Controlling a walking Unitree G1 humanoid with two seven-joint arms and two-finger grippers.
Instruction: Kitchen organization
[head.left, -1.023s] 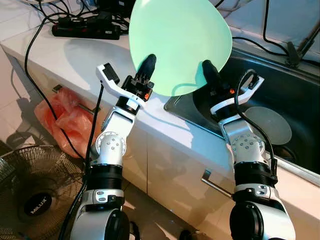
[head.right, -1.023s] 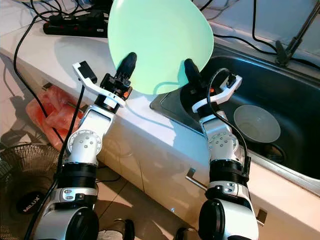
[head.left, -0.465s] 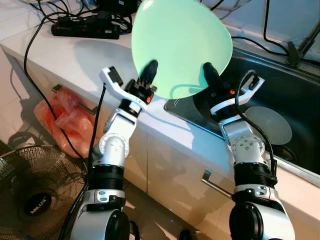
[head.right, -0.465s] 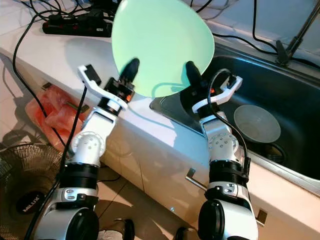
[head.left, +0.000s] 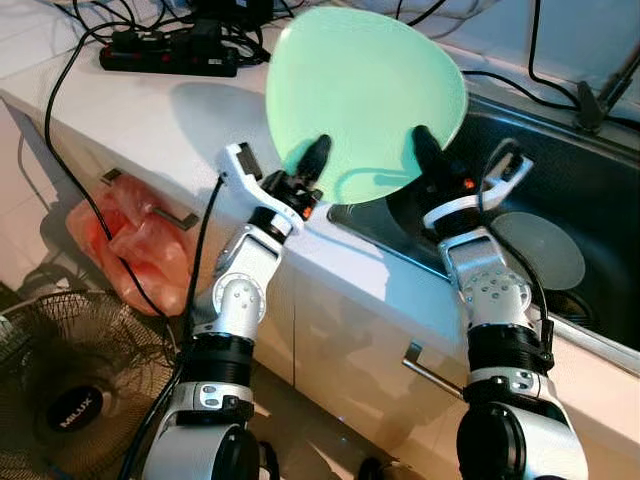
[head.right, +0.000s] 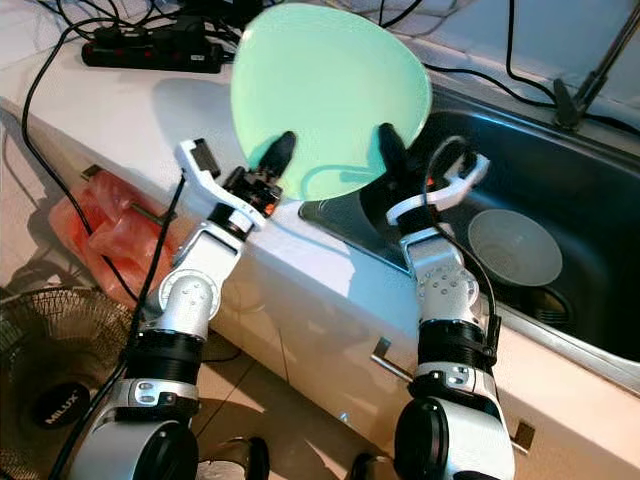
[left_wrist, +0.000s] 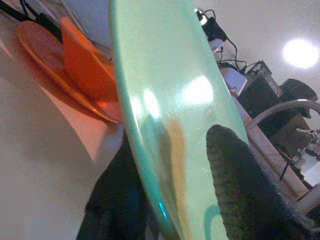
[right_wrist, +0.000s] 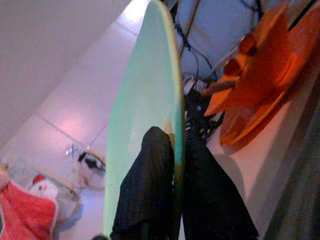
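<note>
A large pale green plate (head.left: 365, 95) stands tilted on edge above the counter, where it meets the sink. My left gripper (head.left: 316, 153) is open around the plate's lower left rim, one black finger across its face. At the lower right rim my right gripper (head.left: 423, 147) is shut on it. In the left wrist view the plate (left_wrist: 165, 110) runs edge-on between dark fingers (left_wrist: 237, 175). The right wrist view has the plate (right_wrist: 145, 100) pinched between both fingers (right_wrist: 150, 185).
A dark sink (head.left: 590, 190) on the right holds a grey bowl (head.left: 540, 248), with a faucet base (head.left: 598, 95) behind. A black power strip (head.left: 165, 58) and cables lie on the white counter (head.left: 150, 120). An orange bag (head.left: 125, 250) hangs from a cabinet handle and a fan (head.left: 65, 400) is on the floor. An orange plate (left_wrist: 75, 75) is in the left wrist view.
My left arm has swung right toward the sink, and the plate has shifted slightly right with it. The right arm has barely moved.
</note>
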